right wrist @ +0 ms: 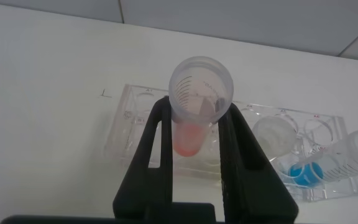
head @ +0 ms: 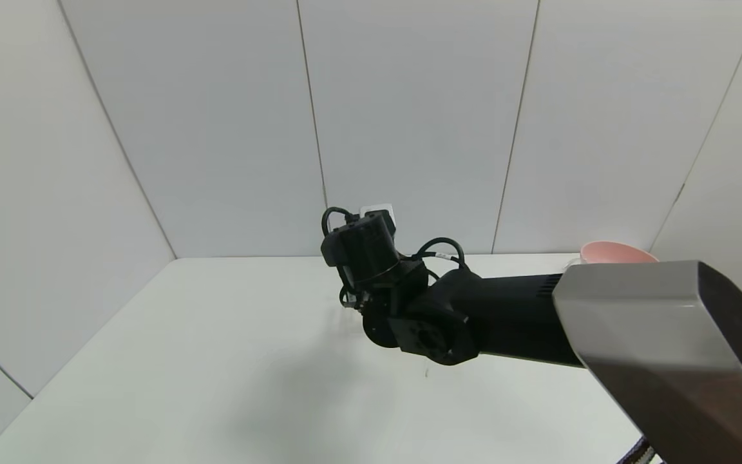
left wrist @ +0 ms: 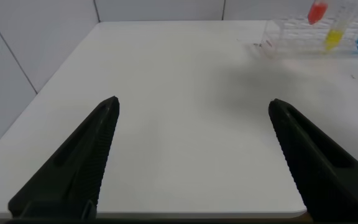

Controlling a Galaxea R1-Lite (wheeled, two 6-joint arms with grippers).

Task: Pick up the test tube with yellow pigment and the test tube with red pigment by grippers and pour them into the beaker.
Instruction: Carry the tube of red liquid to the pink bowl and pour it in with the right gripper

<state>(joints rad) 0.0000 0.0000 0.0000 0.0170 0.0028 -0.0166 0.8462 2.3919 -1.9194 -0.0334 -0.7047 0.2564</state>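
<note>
One black right arm filled the head view, its tool (head: pixel 351 299) hidden over the white counter (head: pixel 216 361). The left wrist view showed the left tool (left wrist: pixel 191 155) gaping, empty, well apart from the clear many-holed rack (left wrist: pixel 291 40). In the right wrist view, black fingers (right wrist: pixel 157 155) clamped the upright clear red-pigment tube (right wrist: pixel 194 112) above that rack; no beaker showed.

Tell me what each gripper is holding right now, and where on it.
The right gripper clamps the test tube with red pigment on its upper body, just below the rim, above the rack. The left gripper is open, holding nothing.
</note>
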